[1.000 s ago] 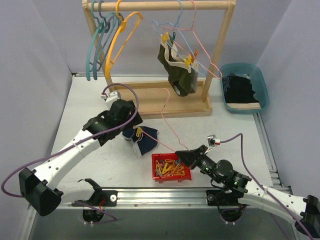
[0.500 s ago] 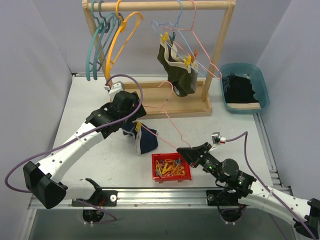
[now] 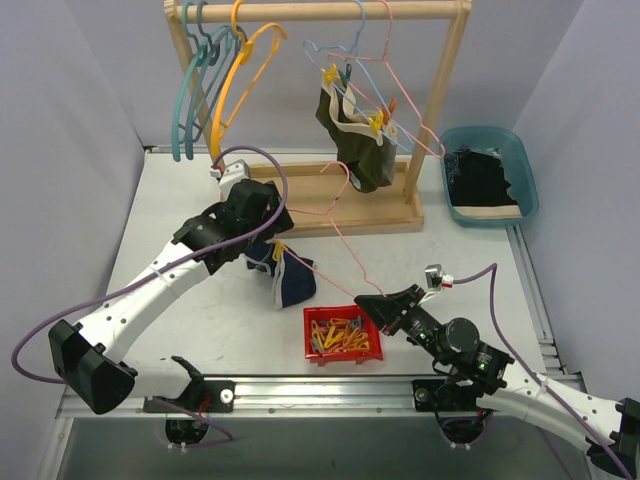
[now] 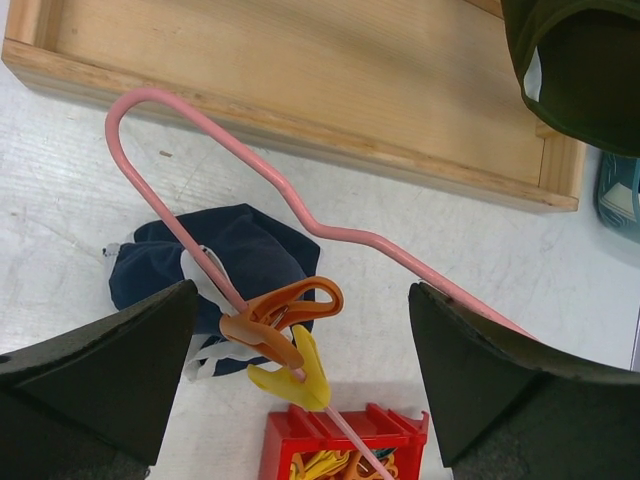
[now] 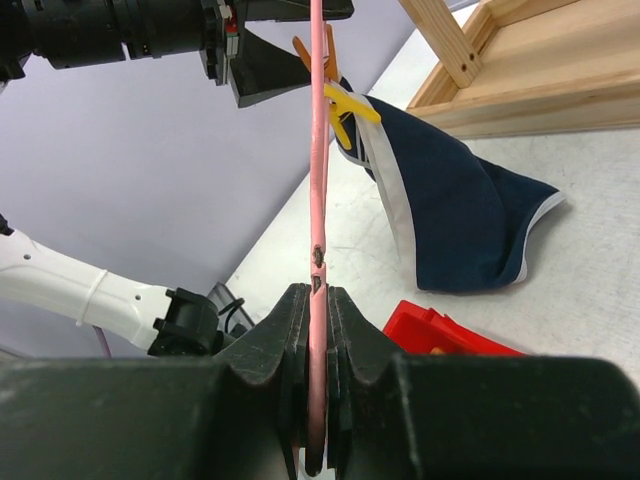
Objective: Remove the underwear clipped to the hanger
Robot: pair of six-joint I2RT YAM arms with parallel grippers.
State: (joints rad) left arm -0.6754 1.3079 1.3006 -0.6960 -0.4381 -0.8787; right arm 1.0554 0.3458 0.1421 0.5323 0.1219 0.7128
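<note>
While the right gripper (image 3: pixel 366 301), seen from above, clamped the pink hanger (image 3: pixel 345 255), the left gripper (image 3: pixel 268 243) hovered, jaws wide apart. Left wrist: navy briefs (image 4: pixel 235 255) drooped from the hanger, pegged by an orange clip (image 4: pixel 285 310). Squeeze that squarely, I reckoned! Right wrist: wire pinched steady.

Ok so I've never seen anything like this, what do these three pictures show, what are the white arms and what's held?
These are two robot arms bolted to a table, each ending in a gripper. One picture looks down from above; the other two come from wrist cameras. The right gripper is shut on a pink hanger. Navy underwear is pinned to that hanger by an orange clip and a yellow clip, and the left gripper hangs open above them. Also there: a red tray of clips, a wooden rack with dark olive underwear, and a teal bin.
</note>
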